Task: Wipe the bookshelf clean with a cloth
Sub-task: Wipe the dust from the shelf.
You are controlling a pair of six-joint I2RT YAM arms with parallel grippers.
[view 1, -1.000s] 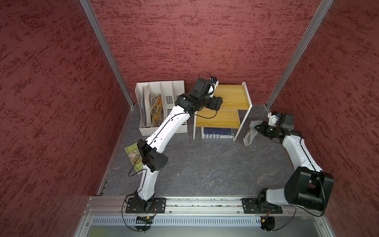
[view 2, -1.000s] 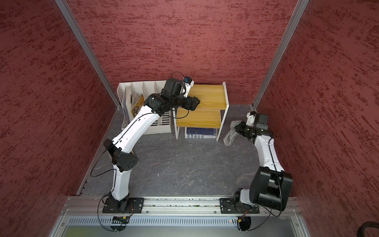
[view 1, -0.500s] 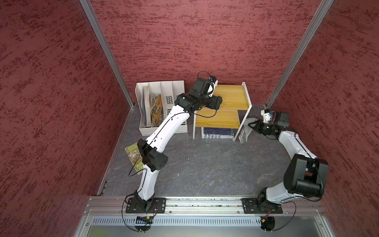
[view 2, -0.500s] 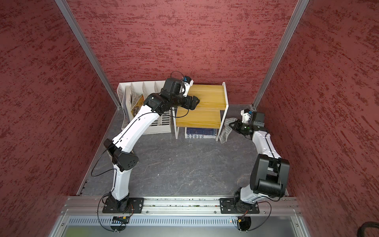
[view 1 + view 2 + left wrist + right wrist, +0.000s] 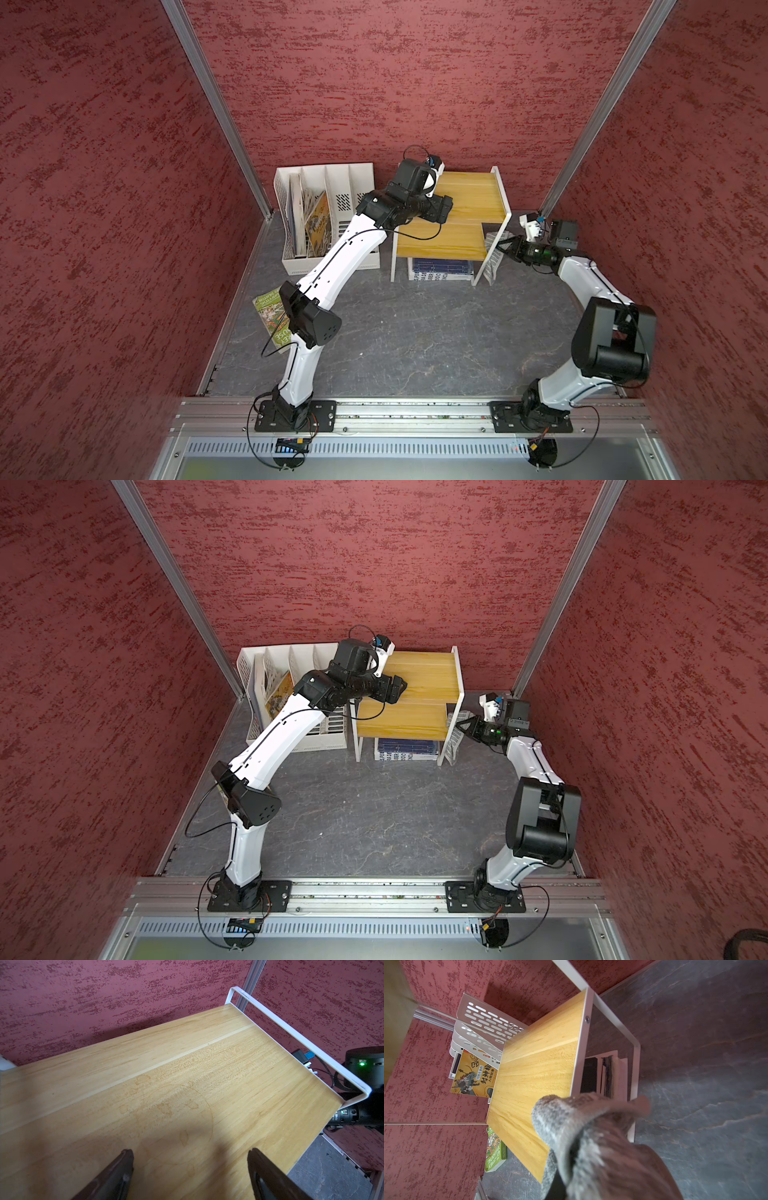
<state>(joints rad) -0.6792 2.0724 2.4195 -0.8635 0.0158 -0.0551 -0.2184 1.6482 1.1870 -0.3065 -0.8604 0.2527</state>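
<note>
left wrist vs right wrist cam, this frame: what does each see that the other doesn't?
Left wrist only: the open left tool over the upper board, with faint ring stains on it.
Right wrist only: the cloth bunched close to the lens, the lower board, the file organizer and the green book on the floor.
Both: the white side frame of the bookshelf, and the red wall.

Top views overhead — wrist views near bookshelf (image 5: 187,1095).

top board (image 5: 187,1084) bare; white side frame (image 5: 503,195) betw. cloth (image 5: 493,257) & lower board (image 5: 440,243); front floor (image 5: 415,332) open
</note>
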